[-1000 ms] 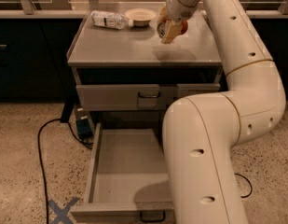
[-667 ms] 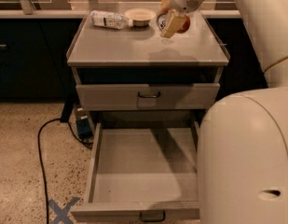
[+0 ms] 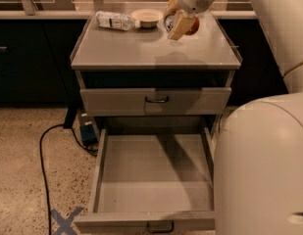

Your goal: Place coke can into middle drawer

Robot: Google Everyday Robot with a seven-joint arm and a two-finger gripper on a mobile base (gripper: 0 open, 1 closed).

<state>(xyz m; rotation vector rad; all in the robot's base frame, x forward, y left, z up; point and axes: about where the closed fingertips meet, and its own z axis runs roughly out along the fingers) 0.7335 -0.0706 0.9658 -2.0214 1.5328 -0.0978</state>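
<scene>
Cream two-finger gripper point(image 3: 180, 24) at 12 o'clock over grey cabinet top point(image 3: 141, 53), grasping small red-orange coke can point(image 3: 192, 27). Wide shallow grey metal middle drawer point(image 3: 156, 177) open at 6 o'clock.

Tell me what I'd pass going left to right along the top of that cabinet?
Plastic bottle lying on its side → shallow bowl → gripper, raised over the cabinet top near its back, clasping the coke can.

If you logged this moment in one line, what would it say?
gripper: above cabinet top | fingers: shut on coke can | middle drawer: open, empty
</scene>
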